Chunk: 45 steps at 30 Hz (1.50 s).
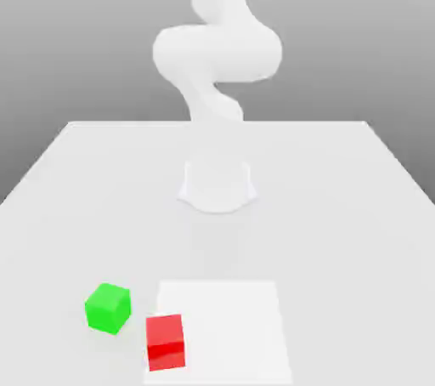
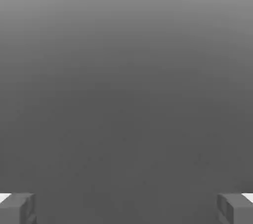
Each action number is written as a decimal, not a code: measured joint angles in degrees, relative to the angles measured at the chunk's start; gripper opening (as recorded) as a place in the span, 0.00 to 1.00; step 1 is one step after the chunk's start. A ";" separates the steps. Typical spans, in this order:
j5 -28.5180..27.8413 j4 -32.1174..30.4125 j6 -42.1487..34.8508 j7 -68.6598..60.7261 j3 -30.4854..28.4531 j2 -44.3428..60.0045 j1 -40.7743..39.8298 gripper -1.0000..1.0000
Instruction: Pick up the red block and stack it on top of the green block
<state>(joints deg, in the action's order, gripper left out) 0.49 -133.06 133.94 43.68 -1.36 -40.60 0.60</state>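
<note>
Red block [image 1: 165, 341] sits on the near part of the table [image 1: 340, 206], on the left edge of a paler square patch [image 1: 225, 329]. Green block [image 1: 108, 307] is just beside it toward the exterior view's left and slightly farther back; the 2 cubes are apart, not touching. Both rest flat, 1 layer only, so nothing is stacked yet.

Arm [image 1: 217, 53] rises from its base at the far middle of the table, well apart from both cubes. In the hand view the gripper [image 2: 126, 208] is spread wide, its 2 fingertips [image 2: 17, 208] at opposite edges with nothing between them, facing plain grey.

Judgement: the reach toward the red cube has not begun.

Risks from here:
- The cubes sit close; a wide-spread finger coming down beside red could knock green and shift the stacking target.
- Red looks slightly turned relative to green; unaligned fingers might pinch corners and twist it.
- An off-centre release could tip red off green.
</note>
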 joint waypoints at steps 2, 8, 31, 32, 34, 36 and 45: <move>0.39 -1.09 1.85 -1.82 -1.17 4.42 0.53 0.50; 1.71 -4.16 7.08 -7.11 -4.33 16.97 1.81 0.50; 6.94 -10.81 29.38 -22.57 -5.03 60.27 -1.97 0.00; 6.91 -10.81 29.36 -22.54 -5.02 60.26 -1.97 0.00; 6.87 -10.81 29.31 -22.50 -5.01 60.26 -1.97 0.00; 6.97 -10.76 29.67 -22.59 -4.84 60.67 -2.14 0.00; 3.93 -14.28 20.35 -13.64 -9.06 47.89 -1.97 0.00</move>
<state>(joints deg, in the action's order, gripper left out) 4.41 -147.34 154.30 30.05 -10.42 7.29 -1.38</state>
